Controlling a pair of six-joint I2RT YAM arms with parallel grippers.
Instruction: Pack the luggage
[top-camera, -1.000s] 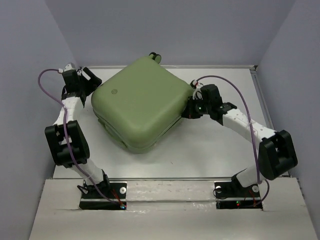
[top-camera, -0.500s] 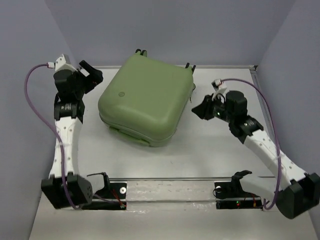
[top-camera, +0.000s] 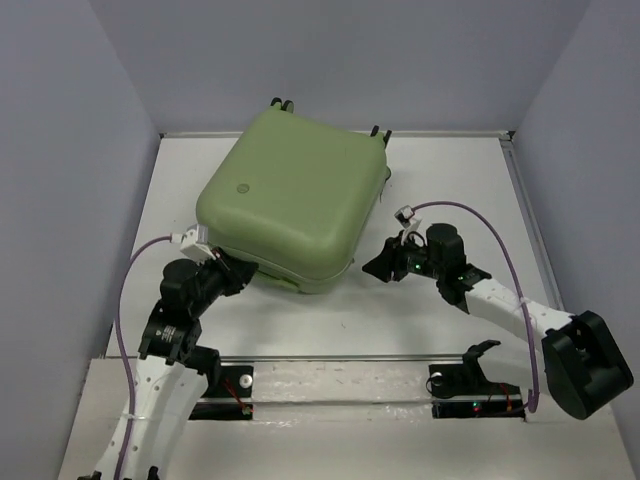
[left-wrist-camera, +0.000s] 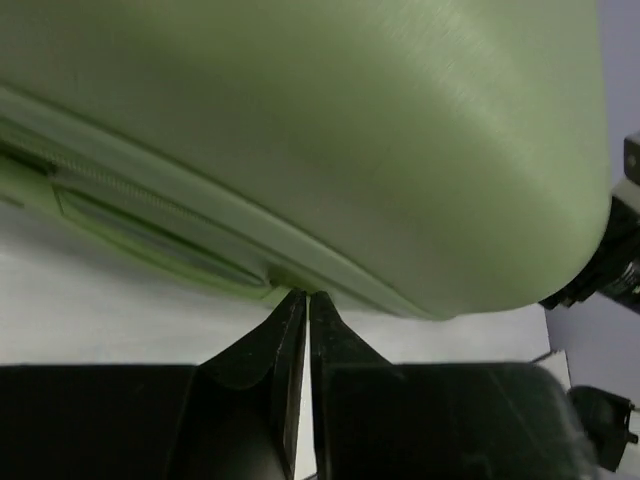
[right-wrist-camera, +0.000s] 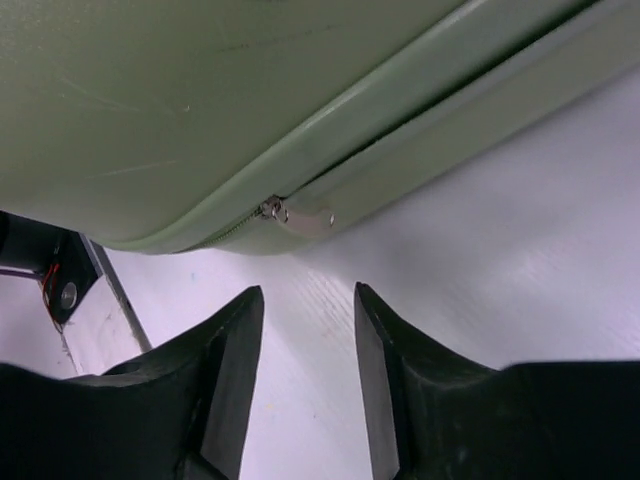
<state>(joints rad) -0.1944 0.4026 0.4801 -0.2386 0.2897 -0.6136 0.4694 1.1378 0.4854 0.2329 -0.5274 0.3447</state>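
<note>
Both arms have swung down to the near edge of the suitcase (top-camera: 290, 200) since half a second ago. The case itself lies unmoved at the far middle of the table (top-camera: 450, 190). The left fingers (left-wrist-camera: 290, 330) are pressed almost together on nothing, tips just under the seam. The right fingers (right-wrist-camera: 235, 330) stand moderately parted and empty, aimed at the zipper pull (right-wrist-camera: 305, 217). With the lid down, loading looks finished; whether the zip is fully run I cannot tell. Count: one suitcase, one pull, and wheels (top-camera: 281, 103) showing at two far corners.
</note>
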